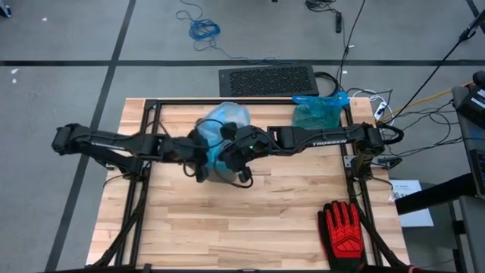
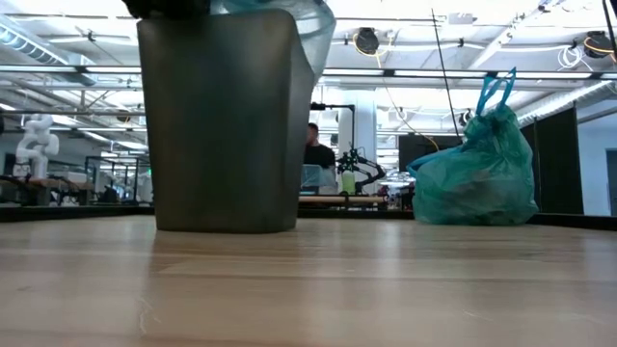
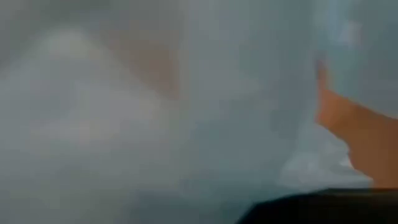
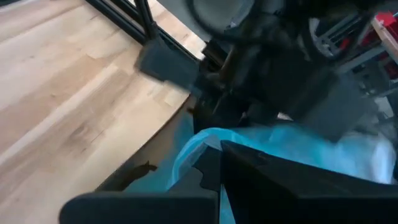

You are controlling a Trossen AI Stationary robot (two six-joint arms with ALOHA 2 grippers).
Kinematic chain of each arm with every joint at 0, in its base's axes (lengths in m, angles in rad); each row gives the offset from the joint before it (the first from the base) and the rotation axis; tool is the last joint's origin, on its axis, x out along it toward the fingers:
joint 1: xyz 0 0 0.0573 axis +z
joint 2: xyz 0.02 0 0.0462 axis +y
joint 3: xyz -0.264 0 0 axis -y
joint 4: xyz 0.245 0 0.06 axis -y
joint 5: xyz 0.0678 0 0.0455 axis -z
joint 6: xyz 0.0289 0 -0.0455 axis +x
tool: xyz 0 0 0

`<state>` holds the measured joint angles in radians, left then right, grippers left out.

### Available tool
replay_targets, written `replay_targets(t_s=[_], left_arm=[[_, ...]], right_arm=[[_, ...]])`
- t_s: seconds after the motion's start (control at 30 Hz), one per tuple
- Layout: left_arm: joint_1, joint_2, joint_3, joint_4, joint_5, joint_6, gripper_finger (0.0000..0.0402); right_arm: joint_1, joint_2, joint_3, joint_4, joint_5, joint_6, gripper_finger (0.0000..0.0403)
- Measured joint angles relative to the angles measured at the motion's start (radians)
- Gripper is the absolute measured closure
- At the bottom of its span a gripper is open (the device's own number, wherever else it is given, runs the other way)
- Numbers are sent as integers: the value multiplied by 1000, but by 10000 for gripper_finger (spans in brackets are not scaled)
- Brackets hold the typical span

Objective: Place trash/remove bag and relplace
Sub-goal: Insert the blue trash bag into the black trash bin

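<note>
left hand [image 1: 201, 168]: sitting closed at the bin's rim, pressing into the light blue liner [image 1: 227, 117]
right hand [image 1: 242, 168]: sitting closed over the bin [image 2: 222, 120], beside the left one; grip on liner unclear
bin: standing upright mid-counter [image 1: 227, 227], liner spilling over the far rim
tied teal bag [image 2: 477, 173]: resting near the counter's far right edge, well apart from the bin
red glove [image 1: 345, 231]: lying at the near right edge
trash: not showing
</note>
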<state>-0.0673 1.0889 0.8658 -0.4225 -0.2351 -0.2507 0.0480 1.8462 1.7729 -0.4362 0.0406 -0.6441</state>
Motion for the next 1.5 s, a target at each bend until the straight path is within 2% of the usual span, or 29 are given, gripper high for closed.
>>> replay_targets(t_s=[0.23, 0.43, 0.7, 0.9, 1.23, 1.4, 1.5], left_arm=[[-2, 32, 159, -215, -119, 5, 401], [-16, -2, 239, -316, -116, 4, 401], [-44, -4, 251, -529, -54, -18, 401], [-83, -4, 290, -603, -43, -33, 370], [-120, -5, 528, -685, -68, -12, 306], [-119, -4, 624, -667, -115, 104, 297], [-98, 13, 656, -622, -116, 224, 296]], right_arm=[[-3, 0, 0, -2, -24, 7, 403], [-3, 0, 0, -15, -24, 6, 403], [-3, 0, 0, -38, -25, 8, 403], [-3, 0, 0, -52, -25, 11, 403], [-3, 0, 0, -70, -26, 12, 403], [-3, 0, 0, -71, -48, 12, 403], [-2, 0, 0, -82, -48, 12, 403]])
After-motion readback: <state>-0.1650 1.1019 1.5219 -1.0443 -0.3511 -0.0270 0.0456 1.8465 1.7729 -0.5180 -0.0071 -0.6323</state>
